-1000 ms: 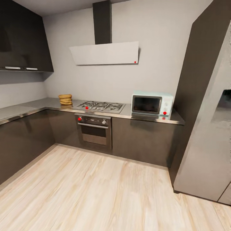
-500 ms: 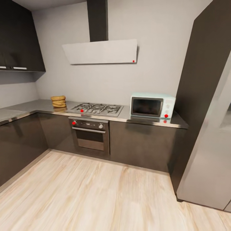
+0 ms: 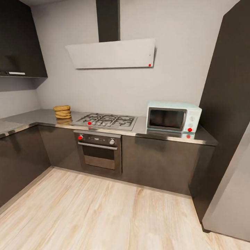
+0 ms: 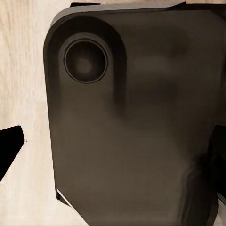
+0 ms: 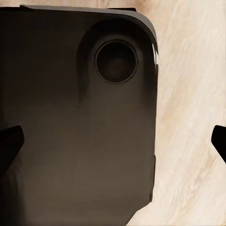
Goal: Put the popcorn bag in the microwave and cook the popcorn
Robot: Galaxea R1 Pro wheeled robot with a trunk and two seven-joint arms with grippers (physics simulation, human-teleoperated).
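The bag [image 3: 62, 112] sits on the surface [image 3: 41, 117] at 9 o'clock from the hob [image 3: 105, 121], microwave [image 3: 173, 116] at 3; both jaws are open and empty.

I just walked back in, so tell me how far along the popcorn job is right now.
Nothing looks done yet. The popcorn bag sits on the countertop left of the gas hob. The microwave stands at the counter's right end with its door shut. The robot faces the counter from across the wood floor. Left: picking up the bag, opening the door, loading and heating.
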